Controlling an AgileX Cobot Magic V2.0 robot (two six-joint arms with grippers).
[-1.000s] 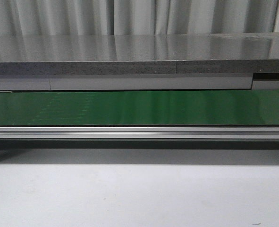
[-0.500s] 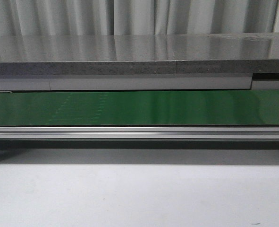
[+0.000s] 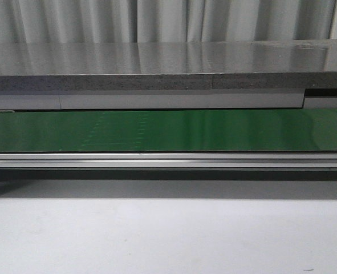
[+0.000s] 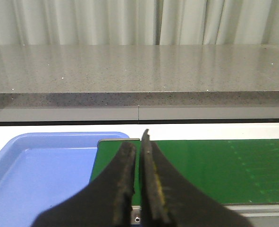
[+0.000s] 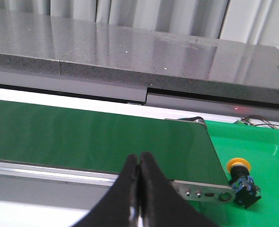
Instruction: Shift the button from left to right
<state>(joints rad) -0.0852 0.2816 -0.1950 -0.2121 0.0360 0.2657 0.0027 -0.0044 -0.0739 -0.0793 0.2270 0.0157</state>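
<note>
Both the left gripper (image 4: pixel 138 142) and right gripper (image 5: pixel 138 163) have black, tapered fingers with worn, rough edges.

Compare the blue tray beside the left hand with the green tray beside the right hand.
The blue tray is pale blue; the green tray is bright green. The blue tray shows nothing inside its visible part; the green tray holds the button, lying on its side. The blue tray sits at one end of the green belt, the green tray at the other. Both adjoin the belt.

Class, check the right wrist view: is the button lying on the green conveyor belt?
No, the button lies off the belt's end, in the green tray.
</note>
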